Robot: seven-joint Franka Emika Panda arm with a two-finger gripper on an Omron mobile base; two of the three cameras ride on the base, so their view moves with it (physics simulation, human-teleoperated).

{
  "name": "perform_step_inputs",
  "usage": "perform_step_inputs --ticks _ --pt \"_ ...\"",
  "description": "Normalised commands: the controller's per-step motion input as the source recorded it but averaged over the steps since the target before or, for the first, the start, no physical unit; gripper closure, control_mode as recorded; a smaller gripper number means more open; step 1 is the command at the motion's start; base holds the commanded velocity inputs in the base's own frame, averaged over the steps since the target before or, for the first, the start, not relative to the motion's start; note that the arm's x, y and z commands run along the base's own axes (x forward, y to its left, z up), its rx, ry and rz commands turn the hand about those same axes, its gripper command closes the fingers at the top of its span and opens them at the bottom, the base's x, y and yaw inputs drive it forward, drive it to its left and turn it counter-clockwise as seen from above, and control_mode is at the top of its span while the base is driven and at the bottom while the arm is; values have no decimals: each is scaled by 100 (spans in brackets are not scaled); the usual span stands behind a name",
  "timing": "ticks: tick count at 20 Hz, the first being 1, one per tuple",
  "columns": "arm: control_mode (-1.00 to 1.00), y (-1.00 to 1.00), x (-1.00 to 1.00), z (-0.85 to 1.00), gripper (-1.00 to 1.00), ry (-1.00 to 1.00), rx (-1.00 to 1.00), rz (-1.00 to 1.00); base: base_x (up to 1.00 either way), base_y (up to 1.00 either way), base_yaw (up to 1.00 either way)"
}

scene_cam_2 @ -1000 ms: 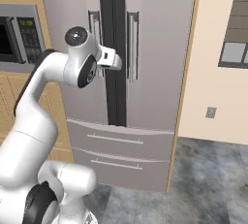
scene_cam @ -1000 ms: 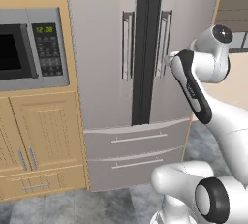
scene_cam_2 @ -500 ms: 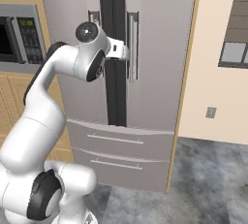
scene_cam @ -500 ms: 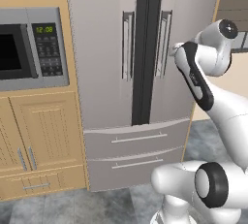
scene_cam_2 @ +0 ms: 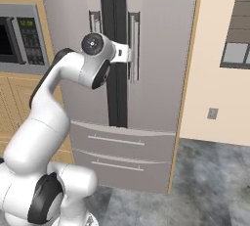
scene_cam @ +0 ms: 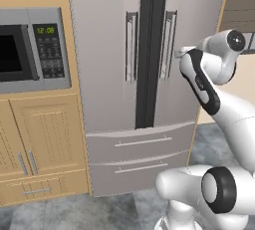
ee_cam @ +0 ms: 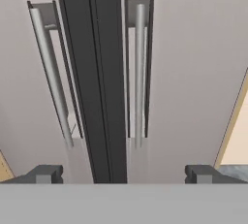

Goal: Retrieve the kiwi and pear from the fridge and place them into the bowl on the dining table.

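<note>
The fridge (scene_cam: 109, 50) stands with both steel doors shut, so the kiwi and pear are hidden. The bowl and the dining table are out of view. In the hand view my gripper (ee_cam: 124, 174) is open, its two dark fingertips (ee_cam: 48, 173) spread wide with nothing between them. It faces the black seam between the doors, with the left handle (ee_cam: 51, 72) and the right handle (ee_cam: 139, 72) ahead and apart from the fingers. From the right base view the hand (scene_cam_2: 126, 53) hovers just in front of the right door's handle (scene_cam_2: 133, 46).
A built-in microwave (scene_cam: 30, 50) with a green clock sits left of the fridge, above light wood cabinets (scene_cam: 45, 139). Two pull-out drawers (scene_cam: 144, 144) run below the doors. To the right are a beige wall with an outlet (scene_cam_2: 212, 113) and a window (scene_cam_2: 237, 39).
The arm has risen and reached forward, bringing the hand closer to the right door's handle. The jaws stayed open and the fridge stayed shut.
</note>
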Motion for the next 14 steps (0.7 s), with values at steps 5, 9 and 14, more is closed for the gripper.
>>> perform_step_inputs --ticks 5,9,14 --pt "-100 0 14 0 -100 0 0 0 0 0 0" --pt "-100 -2 20 0 -100 0 0 0 0 0 0" --pt "-100 -2 29 0 -100 0 0 0 0 0 0"
